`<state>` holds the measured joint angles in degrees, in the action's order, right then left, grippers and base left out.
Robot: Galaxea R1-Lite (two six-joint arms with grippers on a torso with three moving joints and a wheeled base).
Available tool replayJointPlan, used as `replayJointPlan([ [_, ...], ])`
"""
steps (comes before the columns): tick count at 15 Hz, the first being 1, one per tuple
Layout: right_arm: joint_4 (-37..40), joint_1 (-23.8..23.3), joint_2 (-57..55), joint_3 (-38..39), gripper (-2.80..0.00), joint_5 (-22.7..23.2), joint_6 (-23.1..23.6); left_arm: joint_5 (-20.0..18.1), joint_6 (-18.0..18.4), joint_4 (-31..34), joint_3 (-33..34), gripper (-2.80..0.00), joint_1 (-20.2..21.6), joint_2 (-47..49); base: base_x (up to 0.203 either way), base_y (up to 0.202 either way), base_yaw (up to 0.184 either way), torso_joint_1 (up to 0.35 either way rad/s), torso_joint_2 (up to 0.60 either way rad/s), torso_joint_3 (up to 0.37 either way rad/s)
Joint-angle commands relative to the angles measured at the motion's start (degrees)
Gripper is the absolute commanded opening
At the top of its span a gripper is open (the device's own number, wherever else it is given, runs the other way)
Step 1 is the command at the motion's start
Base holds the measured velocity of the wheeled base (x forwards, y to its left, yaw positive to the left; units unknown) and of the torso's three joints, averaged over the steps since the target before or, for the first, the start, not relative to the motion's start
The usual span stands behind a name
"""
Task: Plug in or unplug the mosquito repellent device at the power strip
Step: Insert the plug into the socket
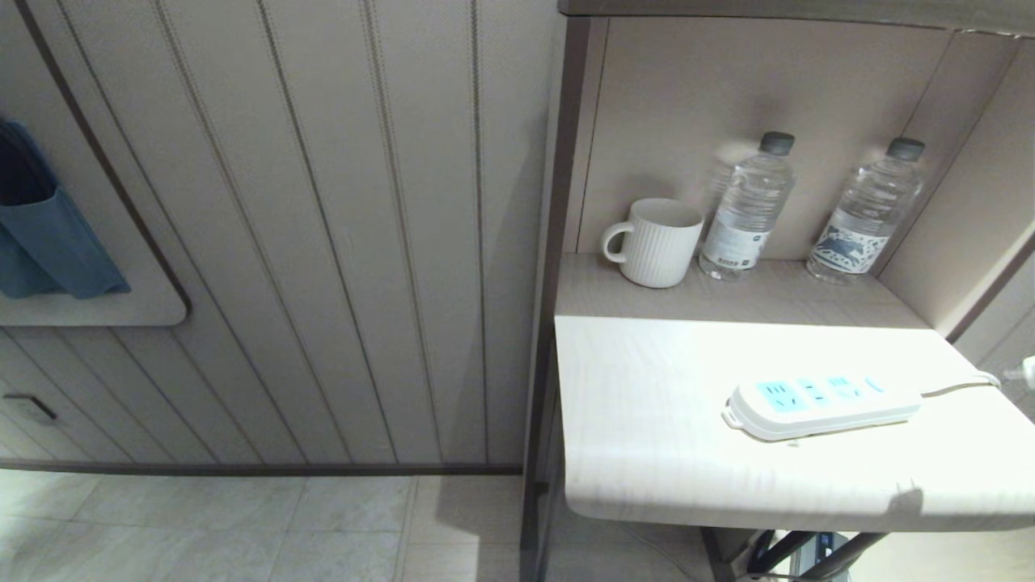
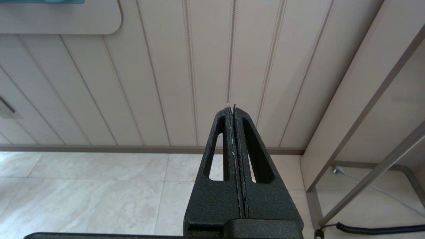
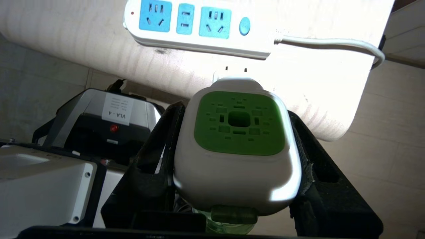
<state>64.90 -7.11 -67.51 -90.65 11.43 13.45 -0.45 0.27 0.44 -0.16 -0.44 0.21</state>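
Clamped on the mosquito repellent device (image 3: 237, 149), the right gripper's (image 3: 232, 159) jaws, one black finger pressed to each white flank, green vented patch facing the wrist camera, green liquid bottle just peeking out beneath. Carried off the tabletop's (image 1: 647, 420) front edge, prongs aimed up toward the power strip (image 1: 821, 404) but well apart from it. Lying flat on the table at about 3 o'clock in the head view, that strip, its light-blue socket faces up and all vacant, thin white cord trailing off toward 3 o'clock. Neither arm visible in the head view. Standing further back on the shelf at about 1 o'clock: a white mug (image 1: 655, 242) and two clear water bottles (image 1: 748, 206), no part of the job.

Pressed fully together on nothing, the left gripper's (image 2: 234, 111) jaws, parked low and pointing at the panelled wall.

Step in hand, by the look of it: bringing the device in for plugging, insertion not yet begun. Called for next, probably: lifting over the table edge, lining both prongs with the slots of one socket, then pushing straight in without skidding the loose strip.
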Motion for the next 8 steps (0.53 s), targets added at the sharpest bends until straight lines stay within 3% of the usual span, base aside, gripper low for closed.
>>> replayJointPlan([
  [1,-0.12,0.08,0.27,0.47,-2.8,-0.18,0.09,0.01,0.0,0.0,0.03,-2.8,0.0,-0.03,0.0,0.0,0.0,0.0,0.0,0.0],
  [8,-0.12,0.16,0.09,1.17,-2.8,-0.8,0.18,0.01,0.0,0.0,-0.02,-2.8,0.0,-0.03,0.0,0.0,0.0,0.0,0.0,0.0],
])
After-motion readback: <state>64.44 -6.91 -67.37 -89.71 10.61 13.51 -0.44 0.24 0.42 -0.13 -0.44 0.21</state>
